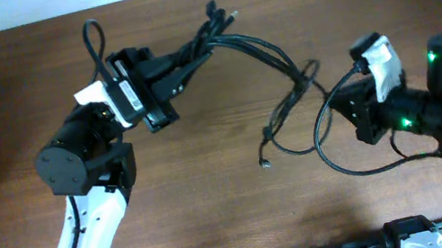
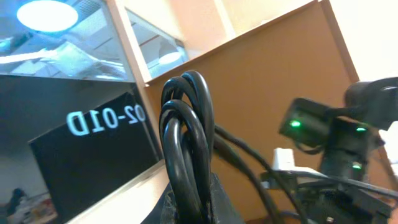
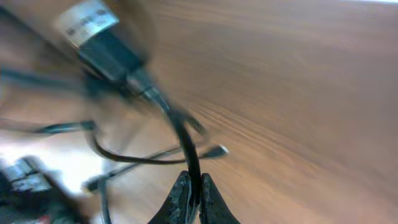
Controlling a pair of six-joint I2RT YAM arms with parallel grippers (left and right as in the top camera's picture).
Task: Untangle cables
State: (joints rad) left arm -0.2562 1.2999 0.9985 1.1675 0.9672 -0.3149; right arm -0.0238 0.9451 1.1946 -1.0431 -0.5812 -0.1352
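The cables (image 1: 268, 52) are over the far middle of the desk (image 1: 204, 236), stretched between my two grippers and, it seems, lifted off the wood. They are not yet separated. Several cords run together as one strand and cross in a small knot near the right end, and one loose plug end (image 1: 265, 164) drops toward the middle of the desk.

The left gripper (image 1: 183, 65) is pressed together on the thick, bunched end. The right gripper (image 1: 334, 95) is pinching one thin cord. I judge that the pulling apart is only at its beginning and most of the work is left.

My right wrist view is strongly blurred, so I cannot count the cords there. From above, the right fingertips are hard to make out, and the knot is too small to read.
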